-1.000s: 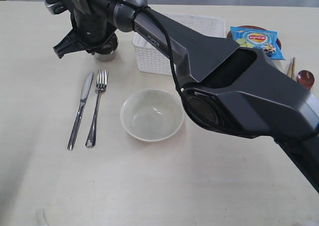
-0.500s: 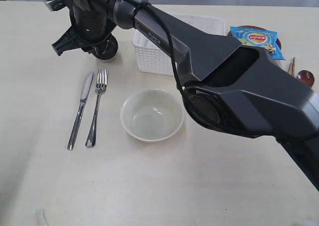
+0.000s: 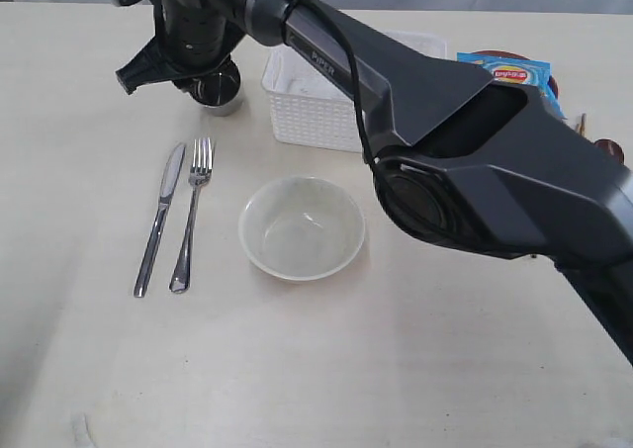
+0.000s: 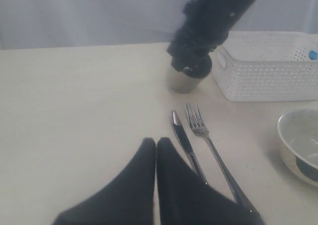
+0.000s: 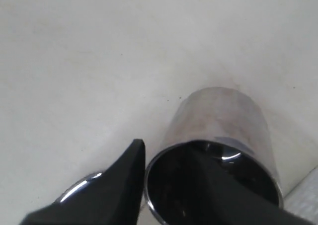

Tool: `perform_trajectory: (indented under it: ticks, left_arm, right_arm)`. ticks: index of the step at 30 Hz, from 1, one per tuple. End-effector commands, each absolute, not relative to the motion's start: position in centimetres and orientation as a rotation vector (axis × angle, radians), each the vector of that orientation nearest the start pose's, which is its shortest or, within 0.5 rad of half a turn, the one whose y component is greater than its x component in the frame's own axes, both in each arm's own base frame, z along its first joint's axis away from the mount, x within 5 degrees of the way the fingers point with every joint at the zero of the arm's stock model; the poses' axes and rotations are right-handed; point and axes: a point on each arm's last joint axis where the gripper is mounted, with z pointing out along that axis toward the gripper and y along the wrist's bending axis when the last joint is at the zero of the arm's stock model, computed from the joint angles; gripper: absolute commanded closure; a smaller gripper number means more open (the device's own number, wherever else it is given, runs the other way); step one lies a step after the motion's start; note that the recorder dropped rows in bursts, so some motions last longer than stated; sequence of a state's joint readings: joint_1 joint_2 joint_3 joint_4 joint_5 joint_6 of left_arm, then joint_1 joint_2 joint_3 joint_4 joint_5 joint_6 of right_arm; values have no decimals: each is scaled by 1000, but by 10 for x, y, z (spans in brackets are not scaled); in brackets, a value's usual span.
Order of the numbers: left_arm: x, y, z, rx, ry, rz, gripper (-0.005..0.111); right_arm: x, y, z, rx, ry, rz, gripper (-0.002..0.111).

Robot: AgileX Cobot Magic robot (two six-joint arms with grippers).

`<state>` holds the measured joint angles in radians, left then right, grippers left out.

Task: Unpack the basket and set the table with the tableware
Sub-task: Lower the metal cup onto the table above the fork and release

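The shiny steel cup (image 3: 222, 95) (image 5: 223, 115) stands upright on the table (image 3: 326, 369), left of the white basket (image 3: 309, 112). My right gripper (image 3: 210, 76) (image 5: 166, 150) is partly open astride the cup's rim, one finger outside the wall and the other inside. The steel knife (image 3: 158, 221) and fork (image 3: 190, 216) lie side by side, with the cream bowl (image 3: 302, 227) to their right. My left gripper (image 4: 156, 141) hovers shut and empty near the knife (image 4: 184, 140); it is out of the exterior view.
A blue snack packet (image 3: 512, 75) lies on the brown plate (image 3: 467, 64) right of the basket. Chopsticks (image 3: 579, 127) and the spoon (image 3: 611, 151) peek out behind the right arm, which spans the table's right half.
The right gripper and the cup have shifted slightly toward the far edge and a little to the right. Knife, fork and bowl have not moved.
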<state>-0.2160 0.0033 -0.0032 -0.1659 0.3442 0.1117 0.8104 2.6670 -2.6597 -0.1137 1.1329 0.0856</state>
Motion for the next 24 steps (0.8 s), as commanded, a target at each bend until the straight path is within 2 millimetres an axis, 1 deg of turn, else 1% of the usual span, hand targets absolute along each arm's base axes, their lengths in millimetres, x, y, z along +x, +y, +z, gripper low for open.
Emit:
perform_trajectory:
  ticks: [1, 3, 7, 17, 24]
  left_arm:
    - [51, -17, 183, 200, 1817, -239, 107]
    - [51, -17, 183, 202, 1817, -236, 107]
    - [51, -17, 183, 202, 1817, -236, 107]
    - [51, -17, 183, 202, 1817, -236, 107]
    - [51, -17, 183, 202, 1817, -236, 107]
  right_arm:
    - [399, 397, 189, -952, 2411, 208, 81]
    - [398, 400, 190, -974, 2402, 262, 81]
    - [398, 401, 190, -979, 2395, 274, 81]
    - [413, 384, 190, -932, 2422, 257, 81]
    - [414, 384, 190, -914, 2424, 273, 81]
